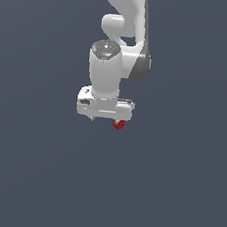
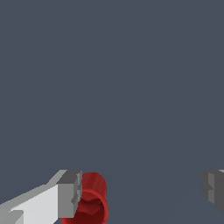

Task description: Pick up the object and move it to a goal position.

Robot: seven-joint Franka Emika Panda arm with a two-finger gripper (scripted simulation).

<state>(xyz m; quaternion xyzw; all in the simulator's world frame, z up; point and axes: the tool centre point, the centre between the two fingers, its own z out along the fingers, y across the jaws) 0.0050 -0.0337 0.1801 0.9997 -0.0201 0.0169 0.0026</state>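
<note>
The red bucket [image 2: 89,203] stands upright on the grey tabletop [image 2: 131,78], its open mouth turned toward my wrist camera. In the exterior view only a sliver of the bucket [image 1: 118,124] shows, peeking out under the end of my claw [image 1: 105,118] that lies toward the exterior view's right. My claw [image 2: 140,192] is spread wide: one finger [image 2: 70,194] is over the bucket, covering part of its rim, while the other finger [image 2: 213,189] stands well apart, with bare tabletop between. So the bucket is partly under one finger, not centred.

I judge this to be the grasp step: I am low over the bucket and have not yet taken hold of it. No goal marker shows in either view, so I cannot say where it must go.

The next move calls for shifting my open claw sideways to centre it over the bucket. Since the bucket is off-centre, the far finger would have to travel most of the gap, and the tapered, ribbed body could tip or slip as the squeeze begins; shifting sideways to centre it first would be safer.
</note>
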